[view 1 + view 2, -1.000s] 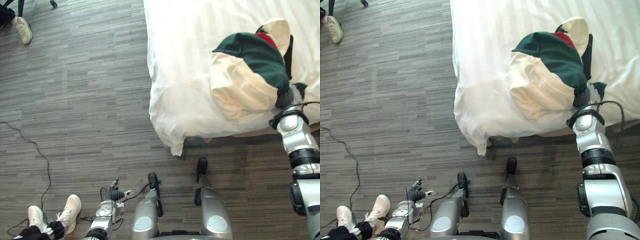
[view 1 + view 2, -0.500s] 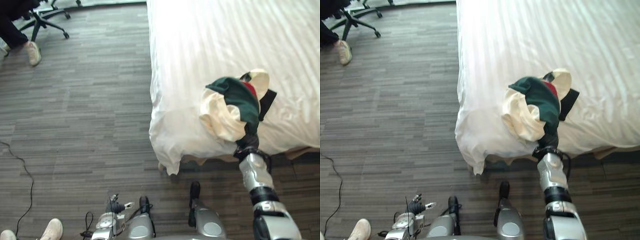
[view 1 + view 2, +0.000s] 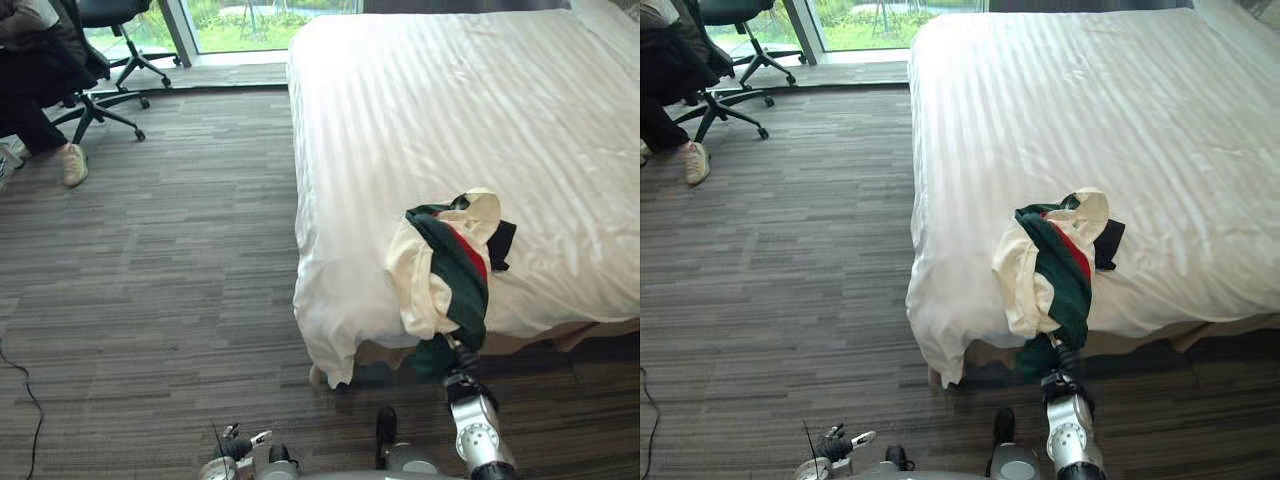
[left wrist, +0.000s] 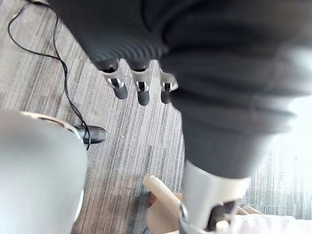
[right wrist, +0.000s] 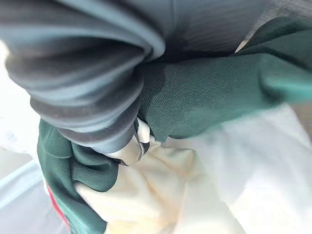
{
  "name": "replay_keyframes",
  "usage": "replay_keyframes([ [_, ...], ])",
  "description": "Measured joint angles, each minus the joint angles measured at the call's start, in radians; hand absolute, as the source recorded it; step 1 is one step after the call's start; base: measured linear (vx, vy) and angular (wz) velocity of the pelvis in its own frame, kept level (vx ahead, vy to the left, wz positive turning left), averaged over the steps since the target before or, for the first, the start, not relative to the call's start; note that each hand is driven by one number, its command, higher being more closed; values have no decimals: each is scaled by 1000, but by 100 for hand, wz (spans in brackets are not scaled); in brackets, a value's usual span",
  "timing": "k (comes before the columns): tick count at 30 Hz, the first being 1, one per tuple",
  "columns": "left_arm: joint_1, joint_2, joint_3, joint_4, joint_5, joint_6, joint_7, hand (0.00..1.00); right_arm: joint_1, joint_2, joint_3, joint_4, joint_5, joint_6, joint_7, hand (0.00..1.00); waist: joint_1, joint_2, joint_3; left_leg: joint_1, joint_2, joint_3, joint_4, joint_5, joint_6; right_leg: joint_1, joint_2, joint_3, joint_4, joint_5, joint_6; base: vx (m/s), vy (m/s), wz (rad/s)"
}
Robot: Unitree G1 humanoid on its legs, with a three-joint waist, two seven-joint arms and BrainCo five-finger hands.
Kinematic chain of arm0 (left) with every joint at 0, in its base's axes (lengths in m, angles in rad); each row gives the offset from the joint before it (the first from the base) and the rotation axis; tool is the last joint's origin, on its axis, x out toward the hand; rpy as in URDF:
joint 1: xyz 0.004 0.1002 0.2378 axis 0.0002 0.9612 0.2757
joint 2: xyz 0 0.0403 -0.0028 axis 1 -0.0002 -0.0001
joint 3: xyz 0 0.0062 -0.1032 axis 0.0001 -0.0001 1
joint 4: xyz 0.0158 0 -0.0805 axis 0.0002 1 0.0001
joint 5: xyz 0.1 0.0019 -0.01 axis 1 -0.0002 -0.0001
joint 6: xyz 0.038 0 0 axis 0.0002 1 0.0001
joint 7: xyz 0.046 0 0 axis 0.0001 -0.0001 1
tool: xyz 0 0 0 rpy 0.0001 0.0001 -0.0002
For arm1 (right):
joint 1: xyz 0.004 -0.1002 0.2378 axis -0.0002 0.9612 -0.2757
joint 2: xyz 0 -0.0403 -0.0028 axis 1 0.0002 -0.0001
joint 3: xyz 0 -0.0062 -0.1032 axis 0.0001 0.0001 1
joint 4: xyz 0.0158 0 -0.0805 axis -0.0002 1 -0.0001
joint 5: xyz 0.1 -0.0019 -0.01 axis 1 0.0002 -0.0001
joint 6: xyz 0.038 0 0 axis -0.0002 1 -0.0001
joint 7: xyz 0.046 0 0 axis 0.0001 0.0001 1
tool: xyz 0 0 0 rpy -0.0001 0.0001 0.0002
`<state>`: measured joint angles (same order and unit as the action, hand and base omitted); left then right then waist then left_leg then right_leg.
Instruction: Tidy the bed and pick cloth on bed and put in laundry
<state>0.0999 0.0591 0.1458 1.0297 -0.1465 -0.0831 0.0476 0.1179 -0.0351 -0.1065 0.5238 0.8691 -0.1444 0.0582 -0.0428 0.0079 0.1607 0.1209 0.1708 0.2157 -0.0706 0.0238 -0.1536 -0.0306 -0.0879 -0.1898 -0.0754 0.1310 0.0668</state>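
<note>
Grey plank-patterned floor (image 3: 150,250) and a wide white bed (image 3: 450,100) – one cloth (image 3: 440,265) at the bed's near edge.

The bed's striped cover lies flat and hangs down over the near corner. At the far left of the room stands an office chair (image 3: 108,95), with a seated person's leg and pale shoe (image 3: 73,165) just beside it. The cloth, a bundle of cream, dark green and red, lies on the bed's near edge, its lower end hanging down over the side. The right hand (image 5: 87,83) is buried in the green folds at that hanging end – it grips them. The left hand (image 4: 146,39) hangs low over the floor, fingers (image 4: 142,92) loose and apart, holding nothing.
</note>
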Motion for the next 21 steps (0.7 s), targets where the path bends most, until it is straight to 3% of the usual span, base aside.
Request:
replay_keyframes([
  [5,3,-1,-25,-12,-47,-10,-1,0,78,6,22,2,-199,15,6,100,1,-8,3,10,0,13,2,-7,1,-11,0,15,31,-5,1,-44,12,-8],
  [8,17,7,-25,-88,-138,-11,-8,0,89,9,67,1,-317,32,9,100,-1,-20,19,-5,5,19,7,-32,5,-107,0,62,208,-92,11,-79,10,-4],
  [10,4,11,-26,-133,-191,-14,-15,0,108,8,88,0,-373,36,8,100,-10,-38,25,-38,-4,-23,20,-54,11,-180,35,215,361,-187,18,-87,-27,53],
  [11,4,9,-26,-144,-199,-16,-20,0,111,7,93,0,-383,37,8,100,-5,-41,29,-40,-8,-29,21,-55,12,-186,35,228,379,-198,14,-93,-53,42],
  [14,38,-15,-23,-186,-218,-17,-26,0,118,5,129,-9,-473,37,7,100,3,-25,38,-64,-10,-37,38,-65,14,-200,36,236,385,-215,18,-76,-16,12],
  [17,48,-36,-20,-230,-256,-17,-26,0,93,-14,189,-37,-491,36,6,100,3,10,60,-119,-8,-54,42,-67,26,-221,46,249,358,-214,19,-39,7,29],
  [20,80,-69,-25,-309,-321,-34,-26,0,38,-54,253,-37,-531,36,6,100,7,45,102,-180,-14,-92,98,-73,92,-226,32,232,369,-211,14,-12,15,58],
  [21,85,-73,-31,-328,-342,-39,-27,0,13,-66,275,-39,-548,35,6,100,7,58,118,-213,-22,-98,132,-87,148,-231,12,201,380,-211,13,-5,0,72],
])
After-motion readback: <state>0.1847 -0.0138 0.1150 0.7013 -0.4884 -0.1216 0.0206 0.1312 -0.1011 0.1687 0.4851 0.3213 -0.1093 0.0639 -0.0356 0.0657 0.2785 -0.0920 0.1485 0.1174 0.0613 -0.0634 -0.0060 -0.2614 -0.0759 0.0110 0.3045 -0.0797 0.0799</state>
